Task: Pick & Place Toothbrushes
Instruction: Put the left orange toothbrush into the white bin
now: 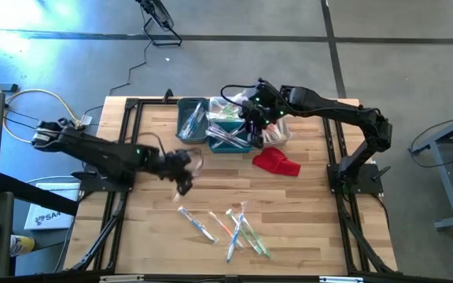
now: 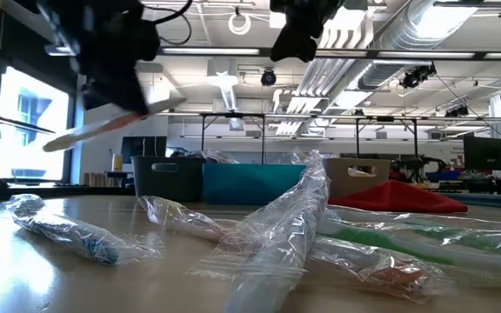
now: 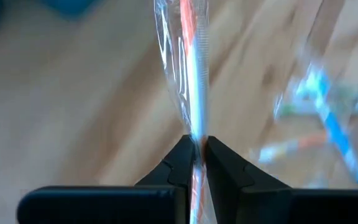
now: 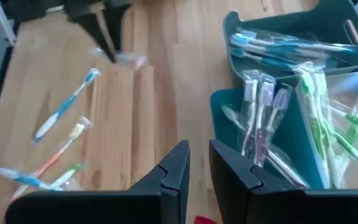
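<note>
The left pincer (image 3: 196, 144) is closed tight on a wrapped toothbrush (image 3: 193, 74) with an orange handle; the brush sticks out forward from between the fingers and hangs above the bench (image 1: 148, 228), not touching it. On the bench in front of this pincer several loose toothbrushes (image 1: 226, 224) lie near the front edge. The right pincer (image 4: 199, 155) hovers over the bins (image 1: 211, 126) at the back of the bench; its fingers are nearly together, with a narrow gap, and they hold nothing. The bins contain more wrapped brushes. A red cloth (image 1: 276, 162) lies just beside them.
</note>
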`<state>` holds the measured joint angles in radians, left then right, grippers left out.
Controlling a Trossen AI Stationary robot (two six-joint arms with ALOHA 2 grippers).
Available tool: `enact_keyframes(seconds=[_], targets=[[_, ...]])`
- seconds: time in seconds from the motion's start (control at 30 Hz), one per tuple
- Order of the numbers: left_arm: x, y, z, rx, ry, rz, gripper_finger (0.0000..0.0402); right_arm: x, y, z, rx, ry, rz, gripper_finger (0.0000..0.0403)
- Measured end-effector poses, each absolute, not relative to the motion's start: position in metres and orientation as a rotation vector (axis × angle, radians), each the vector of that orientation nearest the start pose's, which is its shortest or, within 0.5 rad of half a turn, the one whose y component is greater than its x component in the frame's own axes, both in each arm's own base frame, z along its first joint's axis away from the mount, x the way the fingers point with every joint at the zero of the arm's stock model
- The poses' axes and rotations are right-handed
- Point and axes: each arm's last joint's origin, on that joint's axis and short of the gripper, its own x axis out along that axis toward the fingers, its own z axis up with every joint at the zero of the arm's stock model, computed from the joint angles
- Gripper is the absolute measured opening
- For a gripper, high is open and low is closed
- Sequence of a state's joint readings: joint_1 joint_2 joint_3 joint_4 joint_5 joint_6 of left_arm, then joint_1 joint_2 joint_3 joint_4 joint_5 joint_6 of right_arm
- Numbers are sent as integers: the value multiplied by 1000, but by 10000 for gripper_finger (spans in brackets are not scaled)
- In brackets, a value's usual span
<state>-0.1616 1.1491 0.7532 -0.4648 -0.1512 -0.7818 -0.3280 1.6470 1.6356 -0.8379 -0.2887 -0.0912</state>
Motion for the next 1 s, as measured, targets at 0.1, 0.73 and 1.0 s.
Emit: enact_keyframes(seconds=[0.1,0.73,1.0], targets=[[224,-11,245,-572,682,323,28,333,-107,353,173,798,23,54],[221,92,283,-495,257,328,28,345,-125,368,24,559,15,54],[206,121,284,-430,254,317,28,349,-136,379,55,458,-259,54]])
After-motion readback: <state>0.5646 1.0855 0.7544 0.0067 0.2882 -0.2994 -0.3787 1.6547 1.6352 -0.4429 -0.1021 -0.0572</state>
